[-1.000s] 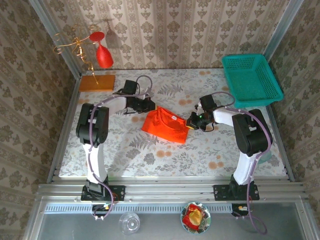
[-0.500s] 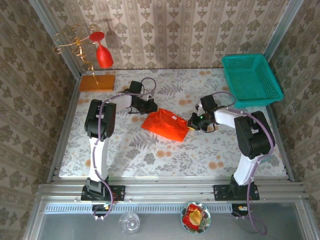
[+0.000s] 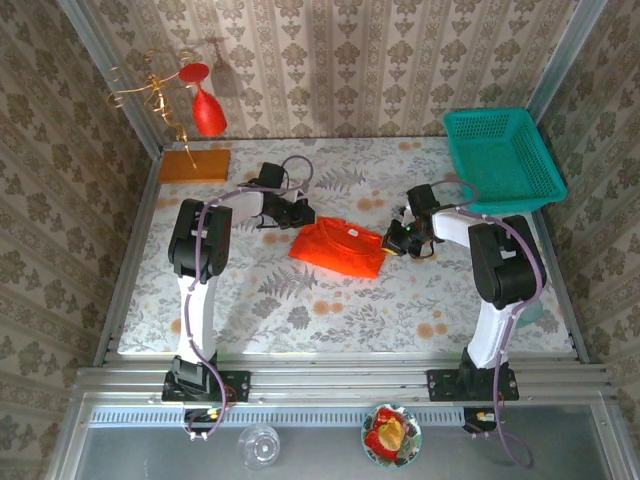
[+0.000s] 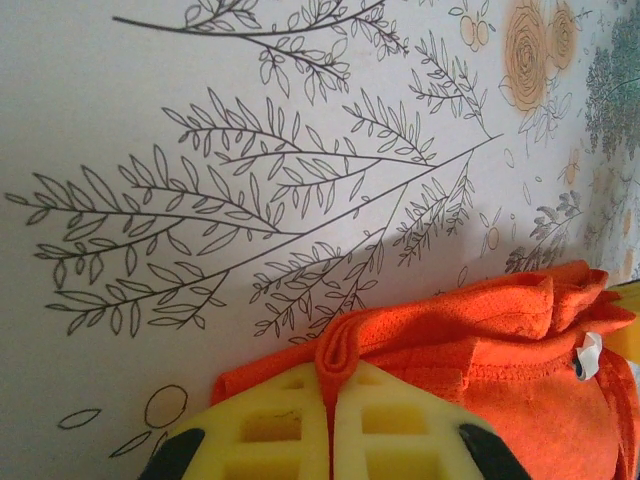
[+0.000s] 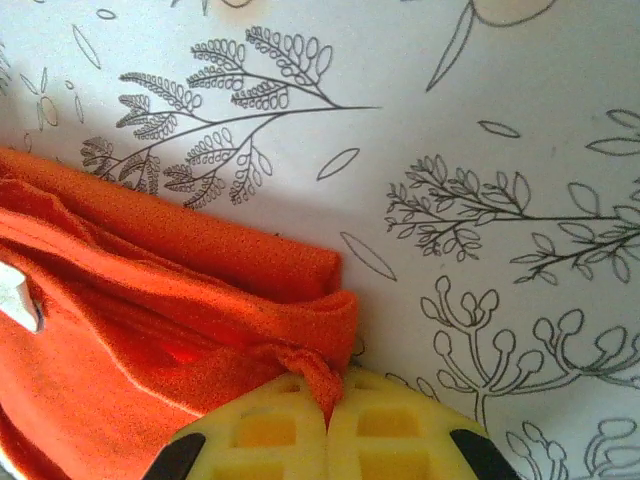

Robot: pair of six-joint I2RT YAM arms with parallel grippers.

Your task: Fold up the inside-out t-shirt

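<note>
Since a second ago the t-shirt (image 3: 338,248) has dropped from a lifted, tented shape into a flatter, more compact orange-red bundle. It now lies a touch higher in the overhead frame, just right of centre on the flowered tabletop (image 3: 300,310). I read it as a rough rectangle of folded layers, its upper left corner at the left tool (image 3: 300,215) and its right end at the right tool (image 3: 395,240). On the left wrist camera the yellow fingers (image 4: 270,430) are pressed together at the bottom of the frame with a ridge of orange cloth pinched between them. The rest of the t-shirt spreads to the lower right, and a small white tag (image 4: 588,352) shows near the right edge. The right wrist camera tells me the same: its yellow fingers (image 5: 390,430) meet at bottom centre, clamped on a twisted corner of the cloth, and stacked folds run off to the left of the frame. So both tools are clamped on the t-shirt, one at each end. Further out, the left arm's elbow has swung a little rightwards since the earlier frame, and the right tool has edged up and to the right. A teal basket (image 3: 503,155) sits at the upper right corner of the tabletop and an orange-brown board (image 3: 194,165) lies at the upper left. A red wine glass (image 3: 208,112) shows above the board, bowl downward.
</note>
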